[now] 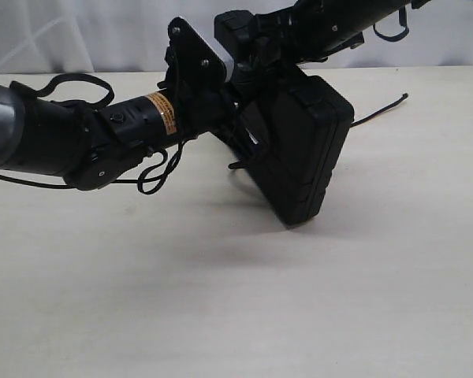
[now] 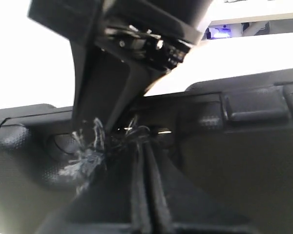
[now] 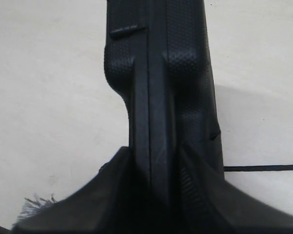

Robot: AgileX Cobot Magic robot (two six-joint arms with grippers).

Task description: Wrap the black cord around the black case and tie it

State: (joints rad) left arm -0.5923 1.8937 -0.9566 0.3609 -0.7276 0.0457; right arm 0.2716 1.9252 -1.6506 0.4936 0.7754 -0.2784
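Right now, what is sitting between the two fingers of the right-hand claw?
The black case. The right wrist view shows its narrow edge clamped between the two fingers of the right gripper, one finger pressing on each side.

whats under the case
Only table and shadow show under the tilted case; the cord runs out behind it. Whether cord passes beneath its lower edge is hidden.

Most of the black cord [image 1: 382, 108] behind the black case [image 1: 307, 157].
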